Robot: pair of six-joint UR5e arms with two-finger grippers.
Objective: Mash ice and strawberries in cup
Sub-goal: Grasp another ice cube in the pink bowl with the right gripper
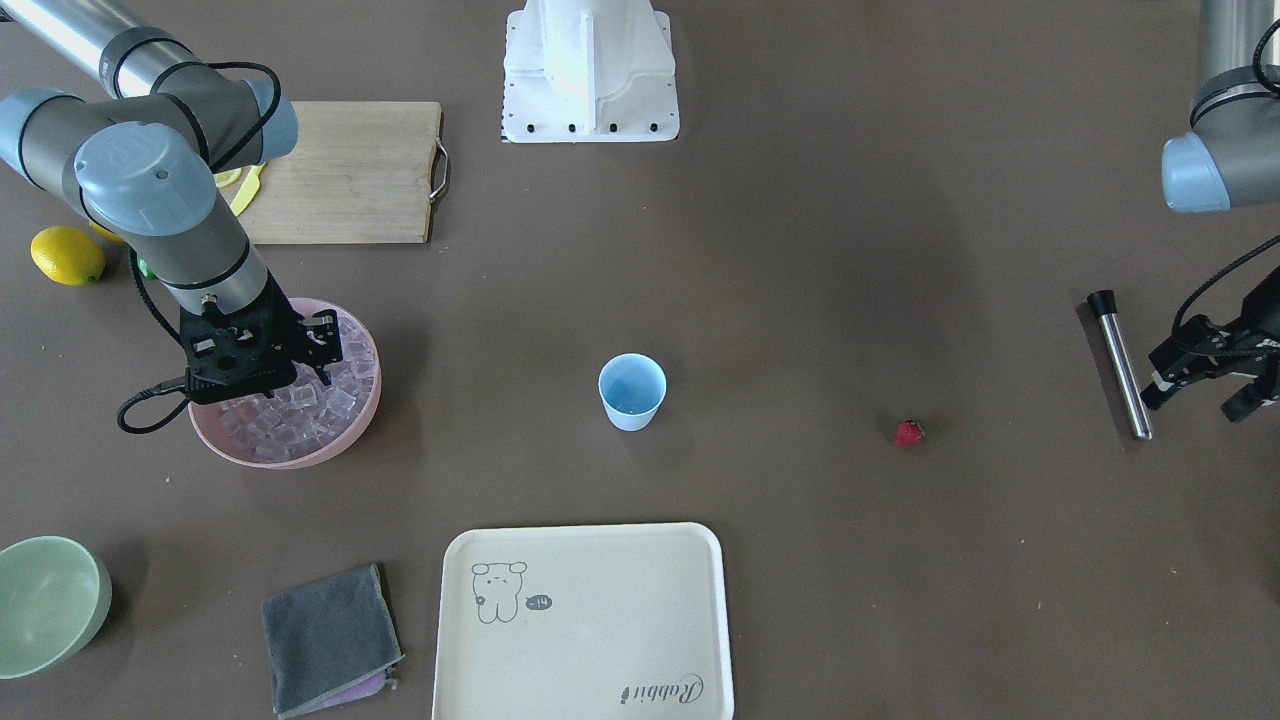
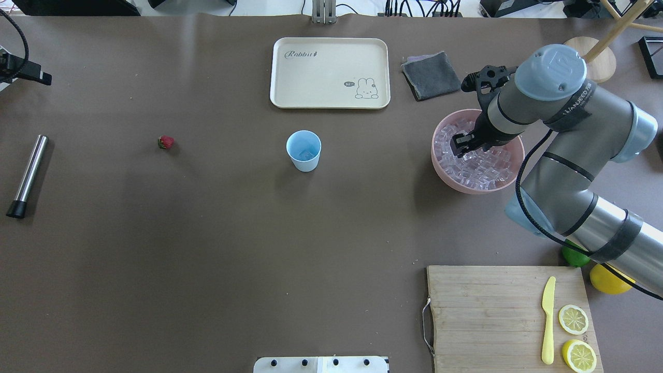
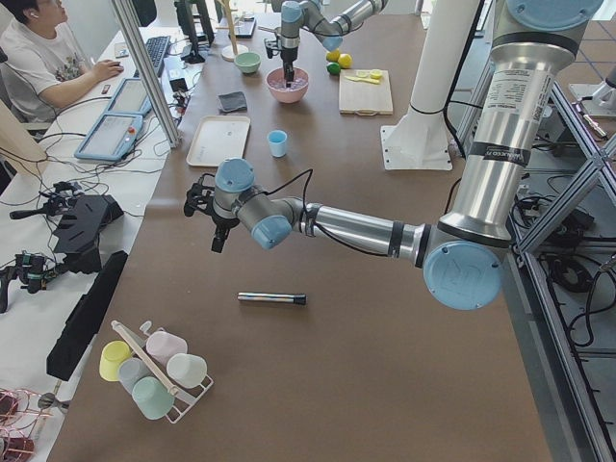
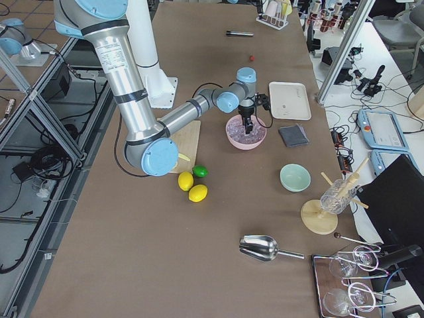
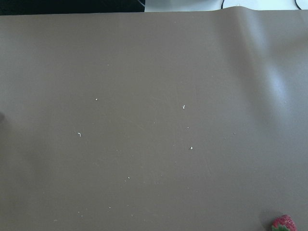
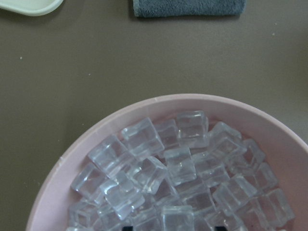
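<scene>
We have right hand (image 2: 462,146) released, tips in the ice (image 6: 180,166) in pink bowl (image 6: 72,159). Left hand (image 1: 1203,398) released, off the surface (image 1: 800,250), rod (image 1: 1122,368) near it.

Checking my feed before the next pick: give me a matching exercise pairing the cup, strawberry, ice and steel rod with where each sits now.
Things:
1. cup
2. strawberry
3. ice
4. steel rod

Places:
A. piled in the pink bowl
B. lying flat near the table end on the robot's left
C. standing upright at mid-table
D. on bare table between cup and steel rod

Pairs: 1-C, 2-D, 3-A, 4-B.
</scene>
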